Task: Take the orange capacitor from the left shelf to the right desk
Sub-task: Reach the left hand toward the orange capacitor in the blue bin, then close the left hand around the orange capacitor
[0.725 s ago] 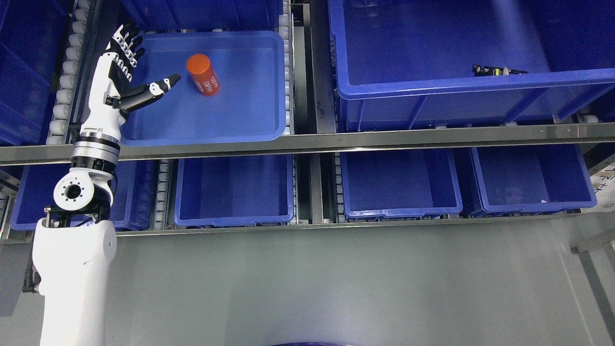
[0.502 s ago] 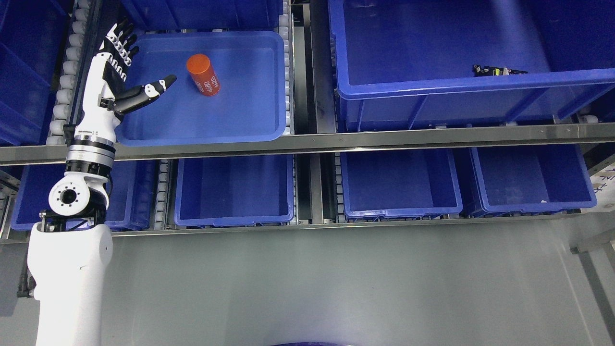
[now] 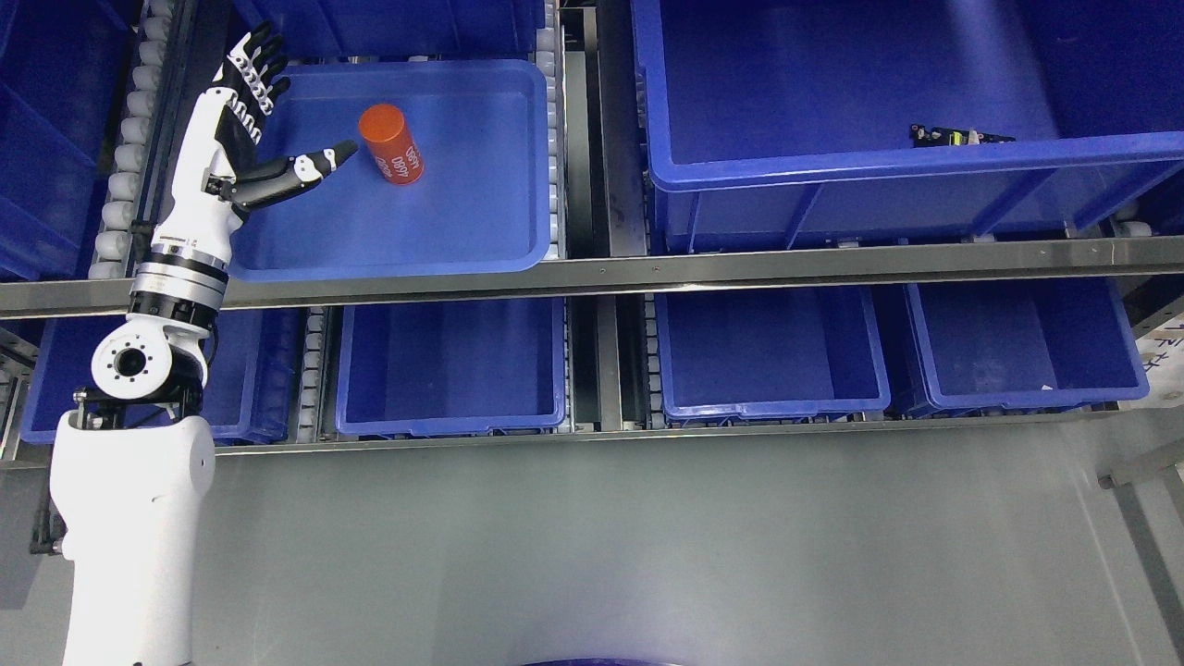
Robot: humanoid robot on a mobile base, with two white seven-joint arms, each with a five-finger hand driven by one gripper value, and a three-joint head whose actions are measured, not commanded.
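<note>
Nearest to me is bare grey floor (image 3: 647, 546), with my white left forearm (image 3: 129, 536) rising from the lower left corner. It climbs past the elbow joint and a metal wrist ring, crossing in front of the steel rail (image 3: 647, 268) that edges the upper shelf.

Below that rail sits a row of blue bins (image 3: 450, 365), side by side on the lower level; the ones I can see into hold nothing that I can make out.

Above the rail, my left hand (image 3: 242, 139) reaches into the shallow blue tray (image 3: 444, 250) on the left side of the shelf. The hand is spread wide and holds nothing: the four fingers (image 3: 254, 65) point up along the tray's left wall, and the thumb (image 3: 305, 171) juts out to the right over the tray floor.

The orange capacitor (image 3: 391, 143) stands slightly tilted in the tray's upper middle, with white print on its side. My thumb tip is just beside its lower left edge; I cannot tell if it touches.

Farther right, a large blue bin (image 3: 888, 171) fills the upper shelf, and a small dark part (image 3: 957, 137) lies near its front wall. My right hand does not show.
</note>
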